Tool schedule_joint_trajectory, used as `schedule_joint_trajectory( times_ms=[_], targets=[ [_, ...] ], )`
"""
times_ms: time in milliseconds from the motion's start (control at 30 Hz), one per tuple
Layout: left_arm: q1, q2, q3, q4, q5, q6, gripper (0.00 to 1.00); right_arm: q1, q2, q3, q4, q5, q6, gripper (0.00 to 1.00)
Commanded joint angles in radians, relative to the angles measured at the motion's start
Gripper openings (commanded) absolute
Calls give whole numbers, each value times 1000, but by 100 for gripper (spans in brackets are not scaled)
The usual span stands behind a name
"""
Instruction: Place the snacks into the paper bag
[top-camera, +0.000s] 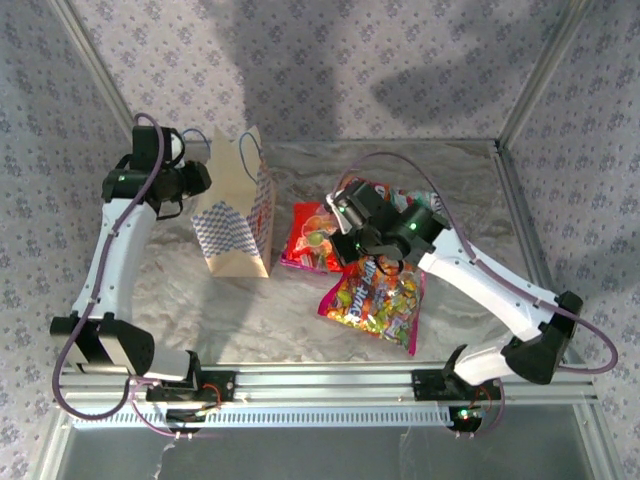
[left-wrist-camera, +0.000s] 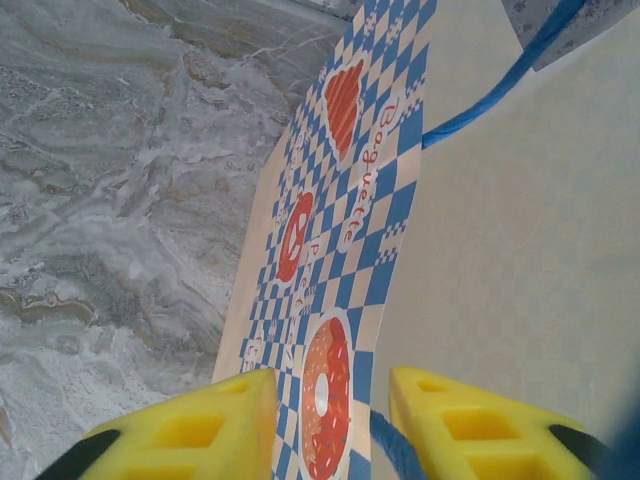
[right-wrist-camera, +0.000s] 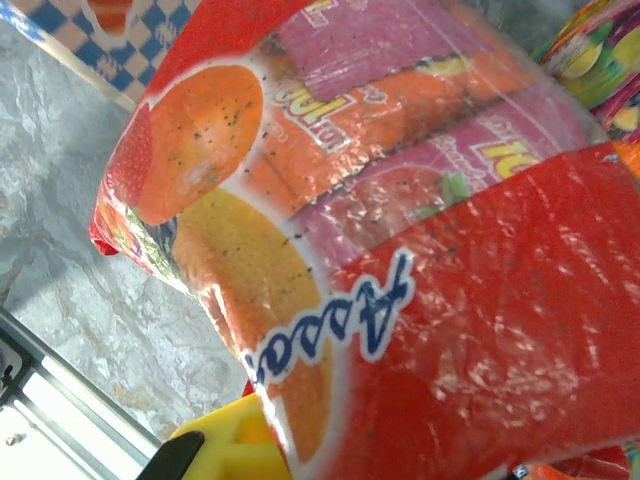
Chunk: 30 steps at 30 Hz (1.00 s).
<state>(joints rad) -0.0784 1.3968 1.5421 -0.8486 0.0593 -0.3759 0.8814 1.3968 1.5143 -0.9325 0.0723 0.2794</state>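
The left gripper (left-wrist-camera: 325, 400) is straddling the checkered wall of the paper bag (left-wrist-camera: 345, 250), fingers standing apart on either side, not pinching. The right gripper (top-camera: 350, 245) is clenching the red packet (right-wrist-camera: 480, 330) just beside the upright bag, and the multicoloured packet (top-camera: 375, 295) is lying on the table (top-camera: 250, 310) nearby.

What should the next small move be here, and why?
Probably close the left gripper on the cream paper bag with the blue-and-white checkered band: its yellow fingers straddle the bag's wall, not yet gripping. The right gripper holds the glossy red plastic snack packet beside it, so steadying the bag comes first.
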Motion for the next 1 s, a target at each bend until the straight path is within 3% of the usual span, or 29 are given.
schedule_joint_trajectory(
  times_ms=[0,133,267,333,400,567,867,967],
  targets=[
    [4,-1,-4,28,-7,-10,29,-9,-41,99,28,59,-67,0],
    [5,-10,-16,36,-5,-12,22,-14,-35,153,23,66,-106,0],
    [5,-4,-25,27,-12,-10,5,-25,-19,228,16,69,-133,0],
    [4,-14,-46,45,-9,-18,6,-33,5,293,-9,80,-140,0],
    [5,-25,-62,58,-3,-27,15,-36,22,340,-9,93,-157,0],
    [4,-23,-59,50,10,-21,22,-41,40,405,28,79,-198,0],
    [5,-39,-66,57,48,-48,10,-40,114,592,66,16,-255,0],
    [5,-48,-69,52,75,-66,1,-38,161,698,61,4,-275,0]
  ],
)
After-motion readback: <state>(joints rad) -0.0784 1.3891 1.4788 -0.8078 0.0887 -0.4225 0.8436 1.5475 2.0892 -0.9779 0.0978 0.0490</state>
